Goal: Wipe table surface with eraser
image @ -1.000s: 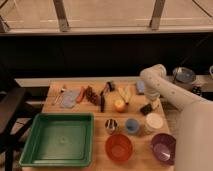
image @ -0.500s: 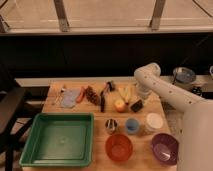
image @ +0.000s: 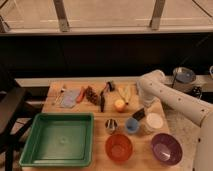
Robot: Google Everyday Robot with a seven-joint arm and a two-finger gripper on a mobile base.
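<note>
No text, label, brand, number or sign can be read on anything here, neither on the light brown wooden worktop (image: 165, 135) nor on the white arm's tool (image: 141, 113), which sits at about two o'clock from the worktop's middle.

White arm bent, tool (image: 140, 113) low
</note>
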